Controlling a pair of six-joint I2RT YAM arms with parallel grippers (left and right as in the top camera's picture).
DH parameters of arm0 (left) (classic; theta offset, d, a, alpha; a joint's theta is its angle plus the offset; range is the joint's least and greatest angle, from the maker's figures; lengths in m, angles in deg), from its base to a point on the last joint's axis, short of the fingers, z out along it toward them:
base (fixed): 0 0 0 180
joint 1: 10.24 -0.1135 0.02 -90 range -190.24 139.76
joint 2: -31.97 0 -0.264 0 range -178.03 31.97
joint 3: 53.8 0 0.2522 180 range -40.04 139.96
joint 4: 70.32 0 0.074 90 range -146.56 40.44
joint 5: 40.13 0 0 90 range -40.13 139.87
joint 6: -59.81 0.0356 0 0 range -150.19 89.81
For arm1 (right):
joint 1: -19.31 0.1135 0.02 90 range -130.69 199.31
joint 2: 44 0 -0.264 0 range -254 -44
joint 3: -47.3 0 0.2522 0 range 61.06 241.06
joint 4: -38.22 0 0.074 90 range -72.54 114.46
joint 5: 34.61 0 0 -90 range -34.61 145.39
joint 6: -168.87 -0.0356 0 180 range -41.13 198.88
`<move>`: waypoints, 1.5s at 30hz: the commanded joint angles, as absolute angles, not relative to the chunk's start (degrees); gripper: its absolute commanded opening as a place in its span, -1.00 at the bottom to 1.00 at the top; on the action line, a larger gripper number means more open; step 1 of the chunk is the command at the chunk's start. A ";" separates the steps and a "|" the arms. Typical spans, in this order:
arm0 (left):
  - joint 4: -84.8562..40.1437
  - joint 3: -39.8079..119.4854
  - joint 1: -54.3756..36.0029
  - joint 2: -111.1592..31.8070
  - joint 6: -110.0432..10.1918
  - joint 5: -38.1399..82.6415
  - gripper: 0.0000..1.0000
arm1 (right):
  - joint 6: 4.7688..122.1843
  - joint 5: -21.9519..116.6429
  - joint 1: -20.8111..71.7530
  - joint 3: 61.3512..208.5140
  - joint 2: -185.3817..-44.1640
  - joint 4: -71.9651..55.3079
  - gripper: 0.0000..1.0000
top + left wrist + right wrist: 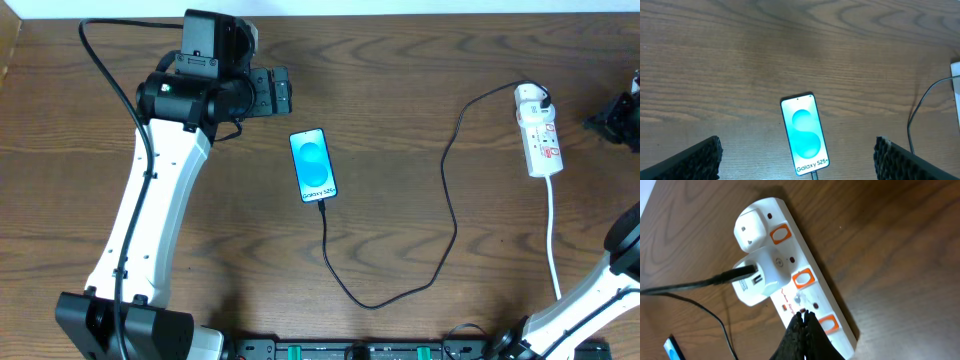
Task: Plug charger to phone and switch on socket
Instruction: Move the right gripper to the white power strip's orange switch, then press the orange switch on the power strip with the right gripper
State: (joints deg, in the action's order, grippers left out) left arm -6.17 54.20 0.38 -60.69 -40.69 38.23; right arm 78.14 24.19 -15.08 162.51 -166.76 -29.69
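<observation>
The phone (313,165) lies face up mid-table, its blue screen lit. The charger (448,190), a thin black cable, runs from the phone's bottom edge (813,175) in a loop to the socket (540,130) at the right. Its black plug (742,273) sits in a white adapter (760,275) on the strip. My left gripper (797,145) hovers open above the phone (805,132), holding nothing. My right gripper (805,313) is shut, its tips over the socket (820,287) between two orange switches (802,278). Whether they touch it I cannot tell.
A second white adapter (751,227) sits at the strip's far end. The strip's white cord (553,235) runs toward the table's front edge. A black rail (350,350) lines the front edge. The left arm (150,210) crosses the left side.
</observation>
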 commanded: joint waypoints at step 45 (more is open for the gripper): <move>-6.02 54.42 0.09 -59.88 -40.39 38.99 0.96 | 68.98 23.36 -7.65 162.55 -176.66 -24.58 -0.98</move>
State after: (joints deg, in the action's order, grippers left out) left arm -6.17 54.20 0.38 -60.69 -40.69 38.23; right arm 70.16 23.95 -10.06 163.03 -175.83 -23.46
